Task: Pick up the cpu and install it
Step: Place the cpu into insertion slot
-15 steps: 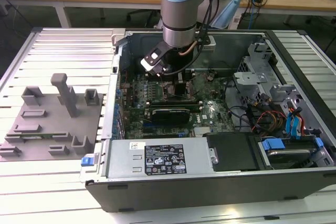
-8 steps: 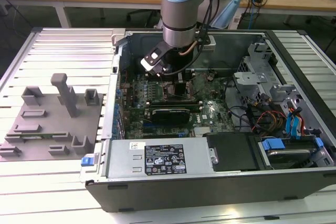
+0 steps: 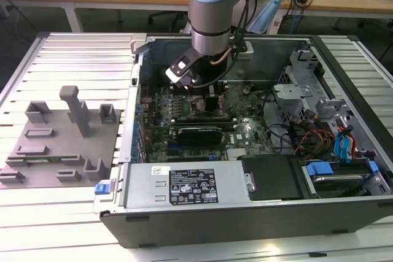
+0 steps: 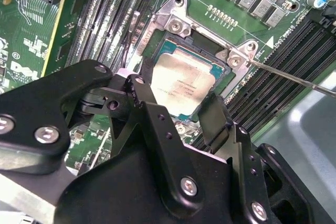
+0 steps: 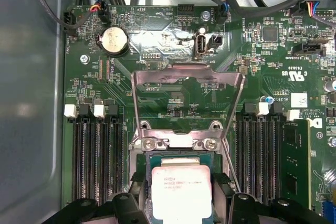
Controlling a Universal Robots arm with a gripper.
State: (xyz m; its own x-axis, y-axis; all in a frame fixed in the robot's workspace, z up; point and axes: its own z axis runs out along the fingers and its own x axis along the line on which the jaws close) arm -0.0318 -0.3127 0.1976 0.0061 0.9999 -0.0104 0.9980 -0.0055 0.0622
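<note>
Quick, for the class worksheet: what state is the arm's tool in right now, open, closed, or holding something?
Tool: closed on the cpu, holding it by two opposite edges at the open socket.

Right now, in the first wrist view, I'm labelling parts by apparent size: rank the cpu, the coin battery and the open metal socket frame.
1. open metal socket frame, largest outline, though hinged up, so nearness may enlarge it.
2. cpu.
3. coin battery, clearly smallest.
</note>
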